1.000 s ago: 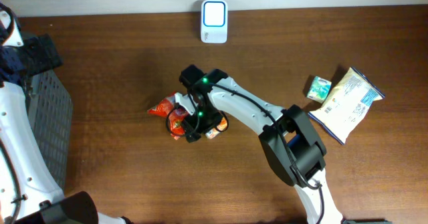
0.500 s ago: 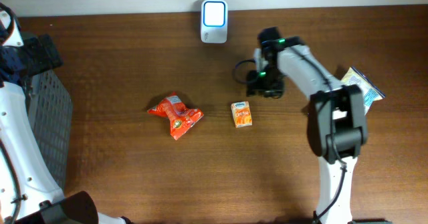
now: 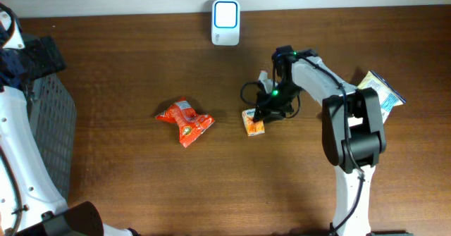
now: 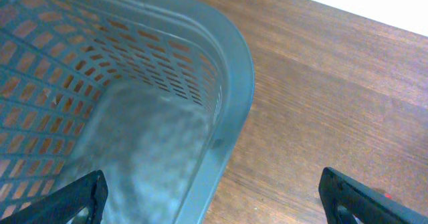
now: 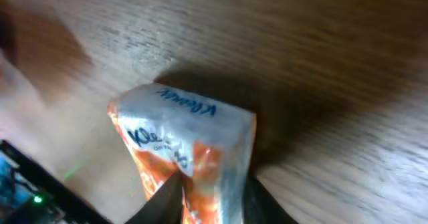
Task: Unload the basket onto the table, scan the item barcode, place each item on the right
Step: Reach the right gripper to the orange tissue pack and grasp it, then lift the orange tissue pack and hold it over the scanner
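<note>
Desk [image 3: 127, 67]: dark wood, carrying everything below.
Basket [image 4: 234, 70]: grey and slotted, at the desk's left edge, well apart from the task's item.
Right arm [image 3: 352, 134]: reaches from the near edge to mid-desk and bends down onto the item. The step in hand looks like the pickup, with the scan itself not yet done.
White snack bag [image 3: 373, 106]: lies at the right side, partly behind the arm and not involved.
Red snack bag [image 3: 184, 121]: crumpled, left of the item and clear of it.
Scanner [image 3: 225, 22]: white body with a pale lit panel, at the far edge. The next move probably calls for a lift, a carry toward it, and a turn of the item so its barcode meets that panel.
Orange tissue pack [image 3: 251, 125]: lies flat at mid-desk between the red snack bag and the right arm, well short of the scanner. Its long axis runs roughly from near edge to far edge, slightly skewed, with a printed face up. No barcode shows, so it may sit on a hidden side.
Right end effector [image 3: 265, 113]: over the pack's far half. The wrist view shows a finger against each side of the pack, apparently pinching it.
Left end effector [image 4: 210, 197]: fingers spread wide, holding nothing, above the basket's rim.
</note>
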### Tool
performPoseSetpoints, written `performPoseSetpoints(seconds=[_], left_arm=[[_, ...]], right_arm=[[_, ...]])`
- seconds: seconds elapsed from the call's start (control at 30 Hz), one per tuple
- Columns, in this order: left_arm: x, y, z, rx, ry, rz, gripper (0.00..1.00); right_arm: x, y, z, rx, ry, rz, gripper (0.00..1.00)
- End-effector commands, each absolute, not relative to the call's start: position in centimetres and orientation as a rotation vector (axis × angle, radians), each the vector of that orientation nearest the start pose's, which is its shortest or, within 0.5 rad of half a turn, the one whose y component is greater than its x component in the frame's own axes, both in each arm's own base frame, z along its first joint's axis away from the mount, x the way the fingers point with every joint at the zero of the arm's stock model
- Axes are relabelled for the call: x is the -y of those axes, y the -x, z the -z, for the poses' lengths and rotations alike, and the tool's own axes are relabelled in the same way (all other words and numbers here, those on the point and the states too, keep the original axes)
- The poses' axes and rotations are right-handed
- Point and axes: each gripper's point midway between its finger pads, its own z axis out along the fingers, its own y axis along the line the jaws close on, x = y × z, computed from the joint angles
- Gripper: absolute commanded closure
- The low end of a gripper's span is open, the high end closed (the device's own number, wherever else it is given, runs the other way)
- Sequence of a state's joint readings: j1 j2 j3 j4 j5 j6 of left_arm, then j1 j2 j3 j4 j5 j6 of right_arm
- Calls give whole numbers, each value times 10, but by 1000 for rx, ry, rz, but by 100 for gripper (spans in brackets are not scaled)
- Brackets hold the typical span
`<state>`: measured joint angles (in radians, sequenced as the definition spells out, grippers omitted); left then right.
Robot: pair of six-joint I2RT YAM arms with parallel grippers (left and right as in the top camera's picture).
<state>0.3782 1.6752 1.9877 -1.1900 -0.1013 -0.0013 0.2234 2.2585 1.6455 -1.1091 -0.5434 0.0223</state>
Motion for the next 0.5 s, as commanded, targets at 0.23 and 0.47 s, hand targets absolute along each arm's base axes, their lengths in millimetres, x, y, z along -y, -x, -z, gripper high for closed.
performPoseSetpoints(seconds=[0.23,0.47], left_arm=[[-170,-380,-327,-2390,518,-280,1],[-170,-380,-327,-2390,518,-280,1]], right_arm=[[-204,-356,-54,-3018,376,-1275,96],[-235,-369,-222,-2395,426,-1967,96]])
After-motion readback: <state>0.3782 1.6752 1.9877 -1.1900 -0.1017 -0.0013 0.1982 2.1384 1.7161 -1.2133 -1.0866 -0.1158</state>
